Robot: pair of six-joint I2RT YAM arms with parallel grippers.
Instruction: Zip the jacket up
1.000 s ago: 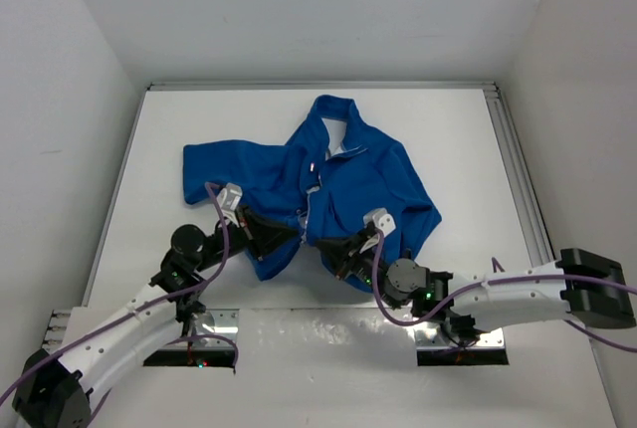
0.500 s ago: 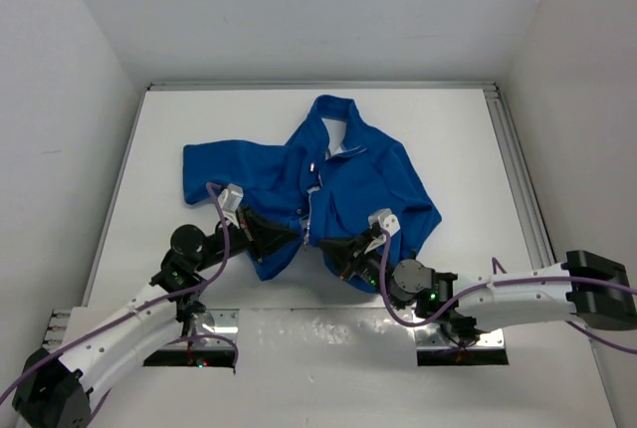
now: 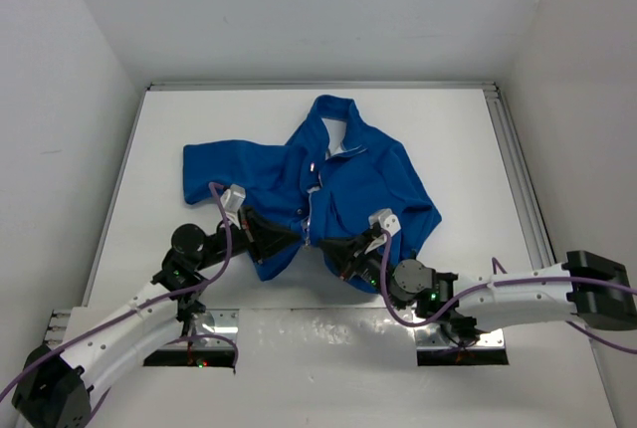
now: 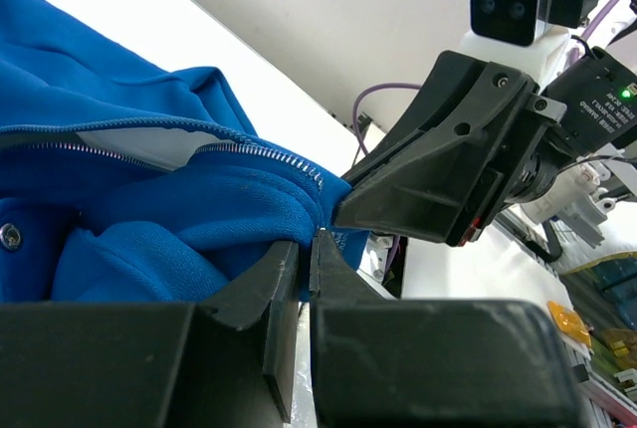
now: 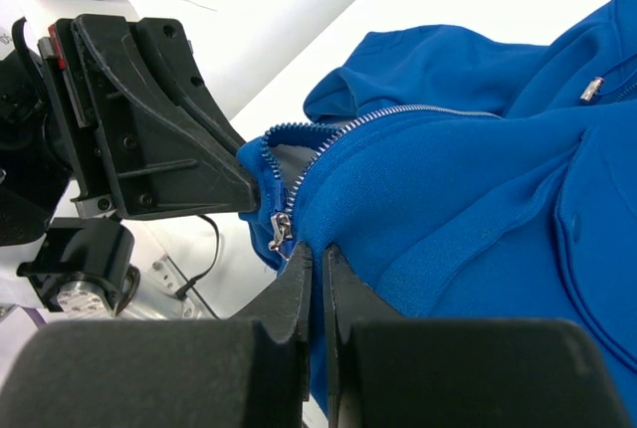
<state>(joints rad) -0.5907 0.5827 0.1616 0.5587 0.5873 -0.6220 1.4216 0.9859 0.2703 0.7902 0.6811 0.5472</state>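
The royal-blue fleece jacket [image 3: 333, 174] lies spread on the white table, collar at the far side, front open along its silver zipper [image 3: 311, 199]. My left gripper [image 3: 297, 237] is shut on the bottom hem of the left front panel [image 4: 179, 239]. My right gripper [image 3: 320, 244] is shut on the bottom hem of the right front panel [image 5: 418, 209], just beside the silver zipper slider [image 5: 281, 231]. The two grippers' tips face each other almost touching at the jacket's lower edge. The zipper teeth [image 4: 259, 151] run open upward from there.
White walls enclose the table [image 3: 468, 149] on the left, back and right. A metal rail [image 3: 513, 169] runs along the right edge. Both arm bases sit on plates [image 3: 194, 333] at the near edge.
The left gripper has crept slightly right toward the right gripper. The right gripper has held almost still. The jacket's bottom corners are drawn closer together.
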